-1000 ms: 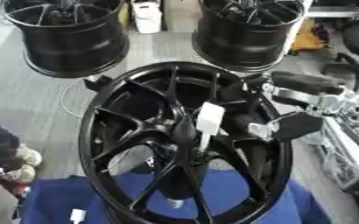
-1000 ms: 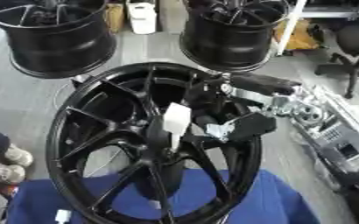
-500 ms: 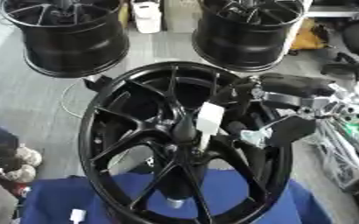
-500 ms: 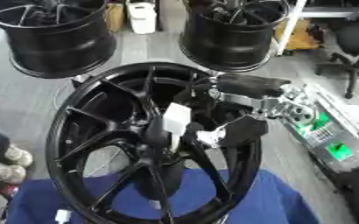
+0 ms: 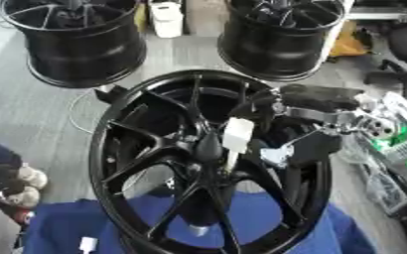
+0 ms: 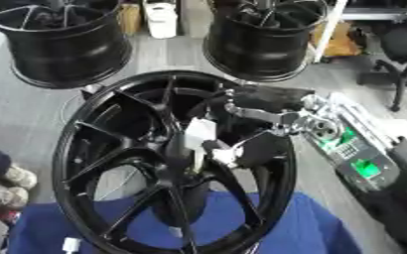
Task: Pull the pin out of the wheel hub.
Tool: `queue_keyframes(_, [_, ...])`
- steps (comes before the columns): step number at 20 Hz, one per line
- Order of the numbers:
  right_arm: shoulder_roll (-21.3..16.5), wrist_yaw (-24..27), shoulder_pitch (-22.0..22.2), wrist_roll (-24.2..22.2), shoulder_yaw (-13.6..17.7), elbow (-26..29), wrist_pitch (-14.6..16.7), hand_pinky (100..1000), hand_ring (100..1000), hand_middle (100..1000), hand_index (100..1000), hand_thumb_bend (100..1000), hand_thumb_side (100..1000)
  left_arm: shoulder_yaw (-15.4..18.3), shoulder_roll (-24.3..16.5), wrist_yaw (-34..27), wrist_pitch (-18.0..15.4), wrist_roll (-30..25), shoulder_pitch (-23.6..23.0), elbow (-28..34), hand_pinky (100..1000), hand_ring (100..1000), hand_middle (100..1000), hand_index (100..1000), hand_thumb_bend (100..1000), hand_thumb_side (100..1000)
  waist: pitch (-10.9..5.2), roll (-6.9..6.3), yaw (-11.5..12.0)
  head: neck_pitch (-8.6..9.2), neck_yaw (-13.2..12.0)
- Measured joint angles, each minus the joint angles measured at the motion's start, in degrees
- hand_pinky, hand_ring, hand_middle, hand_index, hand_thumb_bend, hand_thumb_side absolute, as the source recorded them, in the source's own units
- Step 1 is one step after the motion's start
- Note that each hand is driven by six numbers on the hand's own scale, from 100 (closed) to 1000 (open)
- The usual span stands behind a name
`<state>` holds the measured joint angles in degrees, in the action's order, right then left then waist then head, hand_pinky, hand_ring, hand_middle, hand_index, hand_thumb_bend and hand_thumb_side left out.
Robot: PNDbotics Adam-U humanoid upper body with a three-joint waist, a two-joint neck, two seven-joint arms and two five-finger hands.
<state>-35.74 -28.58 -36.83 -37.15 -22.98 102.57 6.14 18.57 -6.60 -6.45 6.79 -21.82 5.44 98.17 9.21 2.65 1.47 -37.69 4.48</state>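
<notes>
Black spoked wheel lies on blue-covered surface. White pin stands at the hub, long axis roughly upright, tilted slightly. Right hand comes in from the right, just beside the pin; pin lies to its left. Cannot tell whether its fingers grip anything. Left hand not visible. No legible writing or brand marks.
</notes>
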Motion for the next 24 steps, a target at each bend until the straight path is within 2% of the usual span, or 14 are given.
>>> queue_keyframes(11, [1.3, -4.4, -0.8, 1.1, -0.4, -3.0, -0.3, 647, 599, 841, 938, 100, 692, 0.0, 0.0, 0.2, 0.0, -0.1, 0.0, 0.0, 727, 644, 604, 686, 354, 780, 0.02, -0.07, 0.1, 0.00, 0.1])
queue_keyframes(24, [2.3, -7.0, -1.5, 0.8, -1.3, -4.6, -0.6, 649, 591, 846, 942, 100, 741, 0.0, 0.0, 0.2, -0.1, -0.1, 0.0, 0.0, 728, 645, 605, 686, 353, 781, 0.03, -0.07, 0.2, -0.01, 0.2])
